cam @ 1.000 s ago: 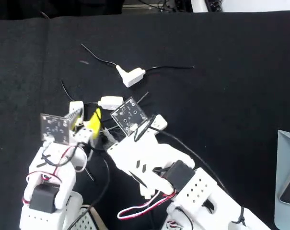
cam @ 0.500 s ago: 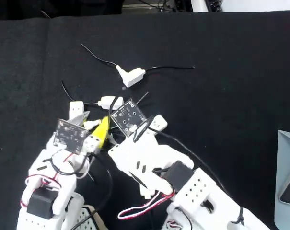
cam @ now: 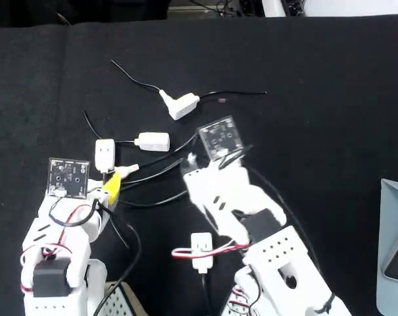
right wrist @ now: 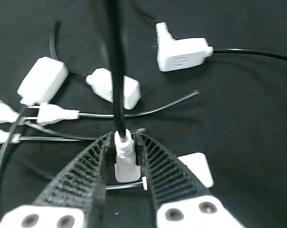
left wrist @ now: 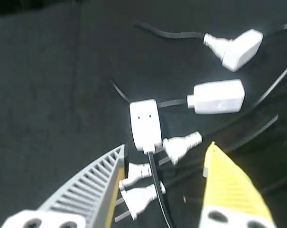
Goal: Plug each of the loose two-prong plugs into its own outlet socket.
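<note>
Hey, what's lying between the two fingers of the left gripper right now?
In the left wrist view, loose white plugs and a black cord lie in the gap between the open left gripper's fingers.

1. A white plug (right wrist: 125,164) is clamped between the right gripper's (right wrist: 122,137) fingers, with its black cord (right wrist: 115,71) stretched away.
2. An angled outlet (right wrist: 183,52) and several outlet blocks (right wrist: 112,86) are laid on the black table (right wrist: 247,118).
3. Loose plugs (right wrist: 55,114) are scattered just beside one block.
</note>
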Motion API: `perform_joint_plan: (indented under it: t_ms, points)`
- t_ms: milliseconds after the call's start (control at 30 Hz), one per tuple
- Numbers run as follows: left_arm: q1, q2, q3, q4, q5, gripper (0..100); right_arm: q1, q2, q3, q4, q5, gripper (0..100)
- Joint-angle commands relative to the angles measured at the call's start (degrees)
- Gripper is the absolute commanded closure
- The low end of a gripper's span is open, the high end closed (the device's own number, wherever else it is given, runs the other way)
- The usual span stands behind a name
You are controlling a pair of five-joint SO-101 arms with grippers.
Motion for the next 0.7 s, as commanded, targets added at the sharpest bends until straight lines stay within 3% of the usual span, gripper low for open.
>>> perform_joint_plan:
  t_ms: [0,233,667]
  points:
    - [-0.3,-0.1,0.5,0.4,-0.4,72,4.1,-0.9,1.5,-4.8,0.7,98.5]
    - [-0.6,7.6,-3.4,1.0,-4.1,72,6.0,-0.9,2.0,-6.0,0.4,98.5]
    - [-1.5,50.9,-28.4,0.5,-4.8,72,6.0,-0.9,4.6,-9.5,0.4,98.5]
